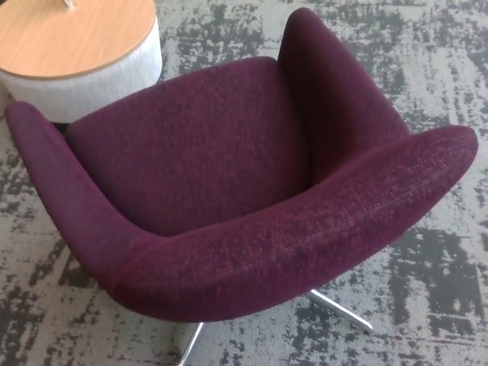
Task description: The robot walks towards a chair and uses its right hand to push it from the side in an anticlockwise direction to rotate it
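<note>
Although the chair [229,191] fills most of the head view, neither robot hand shows anywhere in it, so I cannot tell whether the right robot hand is spread, pressed together, or touching anything. The chair, upholstered in dark purple fabric, stands on the grey patterned carpet [435,69] directly below the camera, its backrest [305,244] curving across the lower part of the view and its seat opening toward the upper left. Two thin metal legs [343,309] poke out from under the backrest at the bottom.

The main risk, as I judge it, is the round side table with the wooden tabletop [69,34] at the upper left. It sits just beside the chair's left-hand armrest [53,183], and I cannot tell whether they touch. An anticlockwise turn may swing an armrest or the seat front into that table, stalling the rotation or shoving the table.

A second risk is contact placement. If the push lands near the middle of the backrest and not out toward its far right end [450,149], the chair could slide across the carpet without turning. The rounded, soft fabric may also let the robot hand slip off.
</note>
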{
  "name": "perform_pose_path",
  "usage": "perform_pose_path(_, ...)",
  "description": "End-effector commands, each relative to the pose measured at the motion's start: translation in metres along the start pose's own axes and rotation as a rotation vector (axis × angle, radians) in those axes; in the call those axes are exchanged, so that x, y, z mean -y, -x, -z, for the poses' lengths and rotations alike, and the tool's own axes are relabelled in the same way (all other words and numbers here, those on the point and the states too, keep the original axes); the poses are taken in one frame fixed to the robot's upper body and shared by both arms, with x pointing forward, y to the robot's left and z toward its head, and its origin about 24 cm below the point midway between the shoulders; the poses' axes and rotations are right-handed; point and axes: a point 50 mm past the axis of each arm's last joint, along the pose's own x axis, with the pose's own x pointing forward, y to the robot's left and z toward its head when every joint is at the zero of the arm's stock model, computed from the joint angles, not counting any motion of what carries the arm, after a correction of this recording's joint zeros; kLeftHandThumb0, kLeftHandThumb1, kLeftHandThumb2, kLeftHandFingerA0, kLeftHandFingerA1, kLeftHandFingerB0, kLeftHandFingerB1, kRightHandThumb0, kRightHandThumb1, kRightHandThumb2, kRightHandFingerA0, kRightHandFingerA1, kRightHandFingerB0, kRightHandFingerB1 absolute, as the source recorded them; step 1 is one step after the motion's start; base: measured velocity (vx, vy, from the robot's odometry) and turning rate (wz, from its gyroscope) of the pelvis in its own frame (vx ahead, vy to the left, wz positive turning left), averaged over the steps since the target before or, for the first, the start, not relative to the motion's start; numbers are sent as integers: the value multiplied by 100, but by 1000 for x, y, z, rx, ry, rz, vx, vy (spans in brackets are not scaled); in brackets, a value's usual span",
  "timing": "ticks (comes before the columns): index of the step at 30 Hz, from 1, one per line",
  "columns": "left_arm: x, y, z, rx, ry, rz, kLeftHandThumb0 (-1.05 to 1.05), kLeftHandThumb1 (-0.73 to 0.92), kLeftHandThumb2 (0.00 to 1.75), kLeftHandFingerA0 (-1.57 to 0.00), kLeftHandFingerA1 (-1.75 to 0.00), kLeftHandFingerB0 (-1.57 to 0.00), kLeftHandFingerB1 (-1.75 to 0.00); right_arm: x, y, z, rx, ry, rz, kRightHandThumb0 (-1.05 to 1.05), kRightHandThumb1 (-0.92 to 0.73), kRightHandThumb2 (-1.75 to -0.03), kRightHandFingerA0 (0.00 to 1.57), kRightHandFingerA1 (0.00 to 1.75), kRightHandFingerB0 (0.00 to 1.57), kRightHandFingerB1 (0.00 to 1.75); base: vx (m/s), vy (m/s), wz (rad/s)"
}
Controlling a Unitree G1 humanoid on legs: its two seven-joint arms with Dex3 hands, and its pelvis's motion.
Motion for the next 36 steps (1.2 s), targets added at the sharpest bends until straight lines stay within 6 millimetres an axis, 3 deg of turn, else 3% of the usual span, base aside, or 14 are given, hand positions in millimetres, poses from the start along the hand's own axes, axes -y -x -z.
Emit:
perform_pose_path(1, -8, -1, -3, 21, 7, -9, -104, 26, 135, 0, -107, -23, -117, 0, -1, 1, -10, -2, 6, -66, -46, -84, 16, 57, 12, 50, -23, 98, 61)
perform_pose_path(4, -8, -1, -3, 21, 7, -9, -104, 26, 135, 0, -107, -23, -117, 0, -1, 1, -10, -2, 6, -66, -46, -84, 16, 57, 12, 50, 5, 198, -6)
perform_pose_path(5, -6, -1, -4, 13, 38, -20, -100, 11, 134, -1, -143, -16, -147, 4, 0, 0, -2, -17, 15, -62, -61, -58, 14, 58, 14, 46, 36, 51, 20)
perform_pose_path(9, -6, -1, -4, 13, 41, -22, -100, 11, 134, -1, -143, -16, -147, 5, 0, 0, -2, -20, 15, -62, -61, -58, 14, 58, 14, 46, 0, 7, 3)
perform_pose_path(10, -8, -2, -6, 11, 33, -38, -105, 25, 139, -3, -109, -26, -117, 11, -1, -2, 2, -64, 33, -67, -45, -83, 14, 59, 11, 51, 10, -28, 7)
perform_pose_path(16, -8, -2, -8, 27, 0, -36, -102, 22, 133, -12, -111, -27, -115, 12, -1, -3, 13, -59, 31, -68, -45, -83, 14, 59, 10, 51, 0, 0, 0)
perform_pose_path(17, -7, -2, -8, 29, 3, -35, -104, 20, 134, -8, -110, -22, -113, 11, -1, -3, 9, -70, 29, -60, -58, -58, 13, 61, 16, 45, 0, 0, 0)
perform_pose_path(19, -7, -2, -8, 27, 21, -35, -104, 20, 134, -8, -110, -22, -113, 10, -1, -3, 1, -90, 28, -60, -58, -58, 13, 61, 16, 45, 0, 0, 0)
perform_pose_path(22, -7, -3, -10, 36, 22, -35, -105, 17, 132, -28, -122, -23, -114, 7, -2, -3, 1, -69, 23, -60, -59, -59, 13, 58, 16, 43, 0, 0, 0)
perform_pose_path(27, -8, -3, -13, 42, 20, -32, -103, 22, 134, -15, -114, -28, -116, 5, -2, -3, 0, -84, 29, -61, -59, -58, 14, 58, 17, 43, 0, 0, 0)
perform_pose_path(29, -8, -4, -14, 45, -40, -30, -105, 23, 132, -17, -110, -24, -110, 6, 2, -8, 64, -152, 66, -70, -46, -85, 14, 60, 11, 52, 0, 0, 0)
perform_pose_path(33, -8, -4, -14, 47, -48, -30, -105, 23, 132, -17, -110, -24, -110, 5, 3, -8, 71, -162, 71, -70, -46, -85, 14, 60, 11, 52, 0, 0, 0)
perform_pose_path(35, -6, -5, -16, 35, -49, -29, -105, 23, 132, -9, -107, -25, -112, 27, -4, -37, 224, -299, 276, -39, -44, -101, 0, 52, 0, 52, 0, 0, 0)
perform_pose_path(36, -6, -5, -17, 45, -7, -19, -105, 19, 131, -32, -123, -19, -109, 45, -8, -63, 337, -341, 328, -68, -67, -59, 0, 44, 3, 33, 0, 0, 0)
